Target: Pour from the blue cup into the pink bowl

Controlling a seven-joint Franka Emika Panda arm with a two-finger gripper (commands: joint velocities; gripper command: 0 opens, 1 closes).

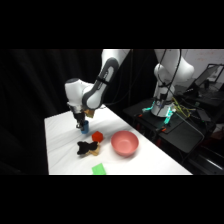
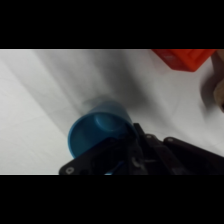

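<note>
Your gripper (image 1: 83,125) is down at the blue cup (image 1: 84,128); whether it is closed on the cup cannot be told.

Nearest you, a green item (image 1: 99,169) lies at the surface (image 1: 60,150) edge; next come a black object (image 1: 87,147) and the pink bowl (image 1: 124,143); a small red object (image 1: 97,136) sits just beside the cup, between it and the bowl.

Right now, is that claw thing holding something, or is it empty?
Gripper: down at the blue cup, which sits right against it; whether the jaws are closed on the cup cannot be told.
</note>
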